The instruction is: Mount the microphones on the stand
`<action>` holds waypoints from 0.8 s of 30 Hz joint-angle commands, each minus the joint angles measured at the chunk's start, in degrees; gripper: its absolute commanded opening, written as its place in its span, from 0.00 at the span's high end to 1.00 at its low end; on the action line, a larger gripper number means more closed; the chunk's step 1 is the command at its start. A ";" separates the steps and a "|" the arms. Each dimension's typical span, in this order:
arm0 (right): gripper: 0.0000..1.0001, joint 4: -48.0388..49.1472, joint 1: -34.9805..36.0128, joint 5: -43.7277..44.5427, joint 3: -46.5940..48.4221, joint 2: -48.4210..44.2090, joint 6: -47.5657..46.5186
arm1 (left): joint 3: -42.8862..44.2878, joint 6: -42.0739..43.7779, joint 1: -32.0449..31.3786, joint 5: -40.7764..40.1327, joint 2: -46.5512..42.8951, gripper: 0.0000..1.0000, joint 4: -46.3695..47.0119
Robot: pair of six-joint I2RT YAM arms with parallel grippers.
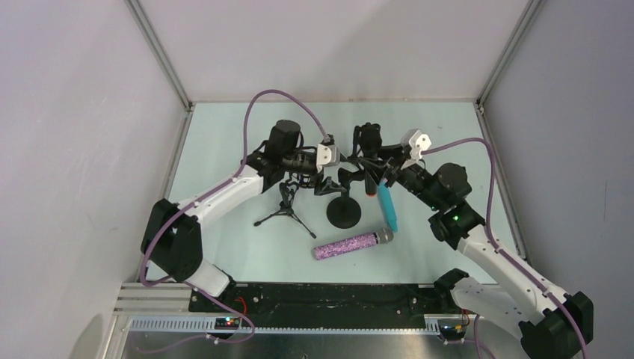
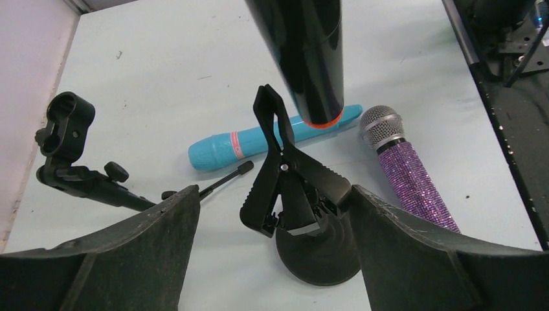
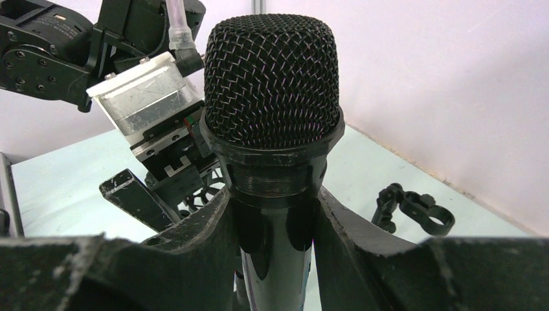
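My right gripper [image 3: 275, 201] is shut on the black microphone [image 3: 272, 84] just below its mesh head and holds it upright. Its orange-ringed lower end [image 2: 320, 120] hangs just above the black spring clip [image 2: 285, 175] of the round-based stand [image 2: 317, 256]. My left gripper [image 2: 273, 194] stands open around that clip: the right finger [image 2: 388, 227] touches one clip lever, and the left finger [image 2: 149, 233] is apart from it. The light blue microphone [image 1: 387, 206] and the glittery purple microphone [image 1: 348, 245] lie flat on the table beside the stand [image 1: 345, 213].
A small black tripod stand [image 1: 285, 209] with a round holder [image 2: 65, 129] stands left of the round base. Both arms crowd the middle of the table. White walls close in the back and sides, and a black rail [image 1: 321, 295] runs along the near edge.
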 commanded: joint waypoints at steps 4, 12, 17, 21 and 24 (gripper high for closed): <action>1.00 -0.54 0.15 5.14 0.45 -4.22 -4.25 | -0.37 2.18 -0.96 -3.59 -2.01 0.12 0.11; 1.00 0.60 -0.93 13.17 0.45 -2.88 -4.38 | -1.08 3.41 -3.45 -4.58 -3.03 0.08 0.11; 1.00 5.04 0.28 15.06 0.45 0.96 -3.54 | -0.54 1.10 -4.43 -8.20 -2.62 0.08 1.01; 1.00 8.45 1.80 17.77 0.45 3.86 -4.33 | 0.07 -2.16 -4.47 -11.18 -1.99 0.08 2.19; 1.00 10.69 2.44 17.58 0.45 5.21 -4.52 | -0.07 -2.48 -4.55 -12.11 -2.13 0.09 2.34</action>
